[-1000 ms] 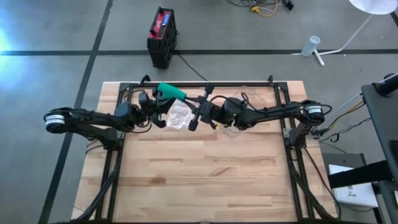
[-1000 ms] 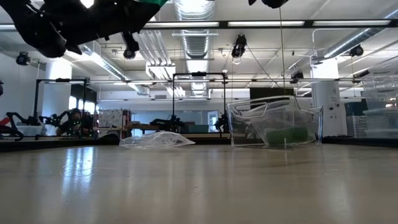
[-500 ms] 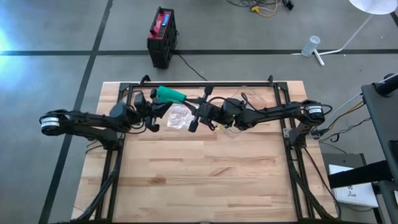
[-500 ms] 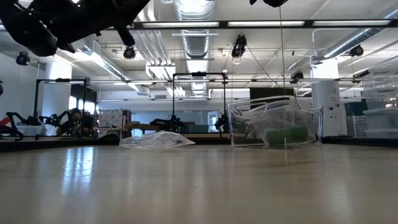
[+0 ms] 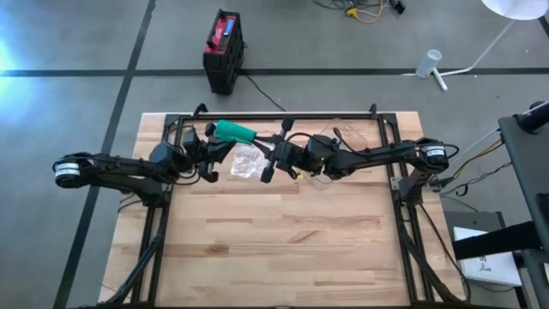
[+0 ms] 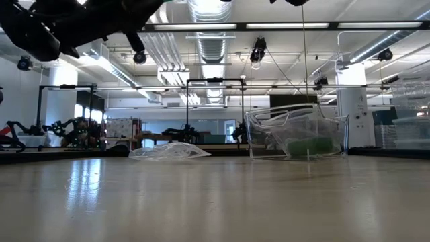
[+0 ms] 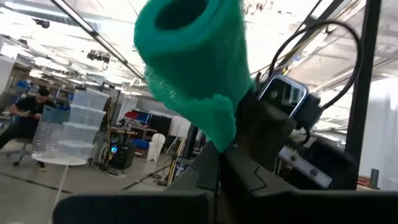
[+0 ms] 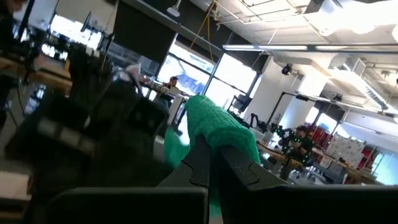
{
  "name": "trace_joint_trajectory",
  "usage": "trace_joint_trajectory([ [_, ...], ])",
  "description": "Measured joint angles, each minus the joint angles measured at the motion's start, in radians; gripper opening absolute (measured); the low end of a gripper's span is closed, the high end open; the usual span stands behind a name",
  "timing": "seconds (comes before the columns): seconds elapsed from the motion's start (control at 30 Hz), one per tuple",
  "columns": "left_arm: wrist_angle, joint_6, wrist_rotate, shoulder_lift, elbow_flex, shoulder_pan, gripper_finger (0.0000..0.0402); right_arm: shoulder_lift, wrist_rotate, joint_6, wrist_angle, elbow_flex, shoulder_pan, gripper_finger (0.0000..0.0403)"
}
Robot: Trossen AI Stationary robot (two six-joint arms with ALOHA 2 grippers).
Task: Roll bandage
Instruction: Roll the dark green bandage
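Your left gripper [image 5: 214, 144] has its fingers pressed together on the loose end of the green bandage roll [image 5: 234, 131], well above the wooden table [image 5: 274, 240] near its far edge. In the left wrist view the roll [image 7: 193, 59] stands just past the fingertips, its hollow core facing the camera and a flap of green fabric hanging from it into the pinch. From above, the roll lies tilted, just beyond the gripper toward the table's far rail.

Your right gripper [image 5: 273, 154] meets it from the other side, near the table's middle and close to the left one. Its fingers are also closed, and the right wrist view shows green bandage [image 8: 217, 134] pinched at their tips, with more of the fabric rising past them.

Between and below the two grippers a crumpled clear plastic wrapper [image 5: 247, 160] lies on the table; in the low view it [image 6: 168, 151] rests flat on the far part of the surface. A clear plastic container [image 6: 295, 132] sits to its right with something green inside, under your right arm [image 5: 377, 155]. Your left arm [image 5: 120, 166] reaches in from the left table edge.
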Motion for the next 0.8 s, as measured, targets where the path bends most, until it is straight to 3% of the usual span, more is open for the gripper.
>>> trace_joint_trajectory([
  [0.33, -0.005, 0.033, -0.004, -0.01, 0.0, 0.001, 0.0, -0.001, 0.003, 0.046, -0.131, 0.044, 0.0, 0.0002],
  [0.8, -0.067, 0.018, -0.003, -0.091, -0.003, 0.001, 0.0, -0.007, 0.01, -0.069, -0.168, 0.044, 0.0, 0.0002],
])
